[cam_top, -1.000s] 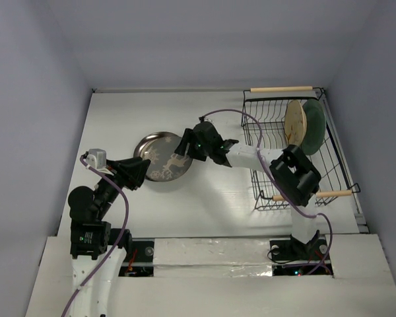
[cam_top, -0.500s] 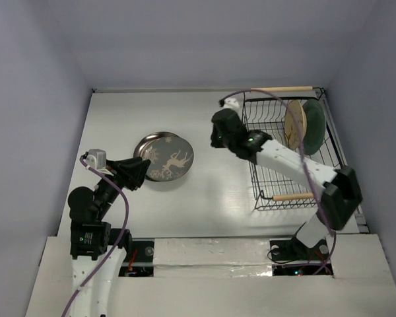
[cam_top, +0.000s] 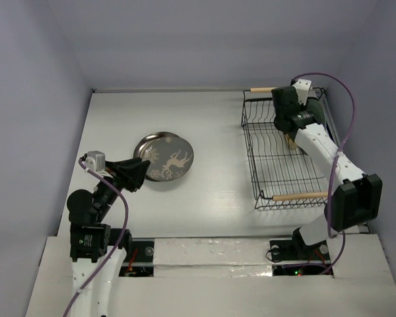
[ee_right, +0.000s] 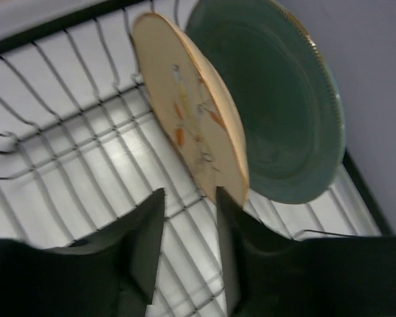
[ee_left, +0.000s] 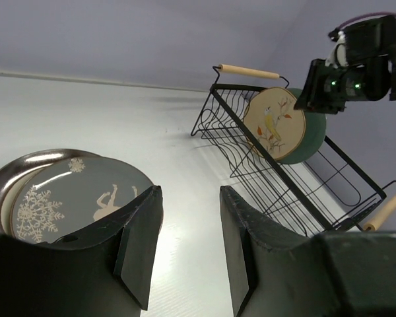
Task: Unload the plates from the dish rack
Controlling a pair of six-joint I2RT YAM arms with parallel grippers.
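Note:
The black wire dish rack (cam_top: 277, 168) stands at the right. In the right wrist view a tan plate (ee_right: 191, 112) with a bird pattern stands upright in the dish rack (ee_right: 66, 139), and a teal plate (ee_right: 277, 112) stands just behind it. My right gripper (ee_right: 190, 198) is open and empty over the rack's far end (cam_top: 289, 129), its right finger beside the tan plate's lower edge. A dark patterned plate (cam_top: 168, 158) lies flat on the table on top of another plate. My left gripper (cam_top: 135, 173) is open and empty just left of it (ee_left: 190, 198).
The rack's wooden handles lie at its far end (cam_top: 264, 89) and near end (cam_top: 300, 195). The table is boxed in by grey walls at the back and both sides. The left wrist view shows the tan plate (ee_left: 275, 125), the teal plate (ee_left: 310, 142) and the right arm (ee_left: 346, 66).
My right arm has swung from the dark plate on the table to the right, over the rack's far end by the standing plates. The left arm has not moved.

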